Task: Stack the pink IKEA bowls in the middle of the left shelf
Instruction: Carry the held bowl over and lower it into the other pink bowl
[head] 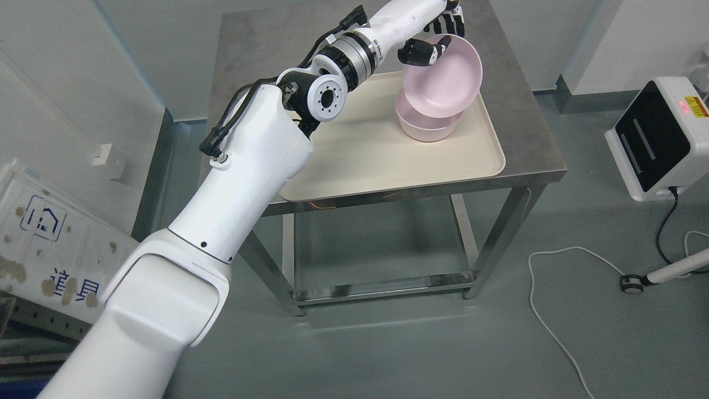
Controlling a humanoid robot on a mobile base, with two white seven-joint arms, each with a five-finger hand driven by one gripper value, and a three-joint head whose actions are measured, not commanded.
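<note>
Gripping: left hand (437,34) pinches the far rim of the upper pink bowl (446,77), dark thumb lying inside the rim, the other fingers (451,21) curled behind it.
Held bowl: tilted steeply, its open mouth facing the camera; its lowest edge overlaps the lower pink bowl (426,126), and whether the two touch I cannot tell.
Lower bowl: upright on the cream tray (360,160), just at 6 o'clock of the held one.
Tray: sits on the steel table (532,133), the bowls toward its far right part.
Key relation: from the fingers, the body of the held bowl hangs toward 6 o'clock, so its weight sits below the pinch; the resting bowl lies on the same line, directly underneath.
Arm: left arm (243,166) reaches in from 7 o'clock across the tray's near left corner; no right arm shows.
Step, as I judge it: the upper bowl is being handled over its mate, stacking or parting I cannot say.
Shelf: a white panel (50,238) and rack edge show at 8 o'clock; the middle shelf itself is not visible.
Risk: a rim pinch on a tilted bowl could let it swing or slip.
</note>
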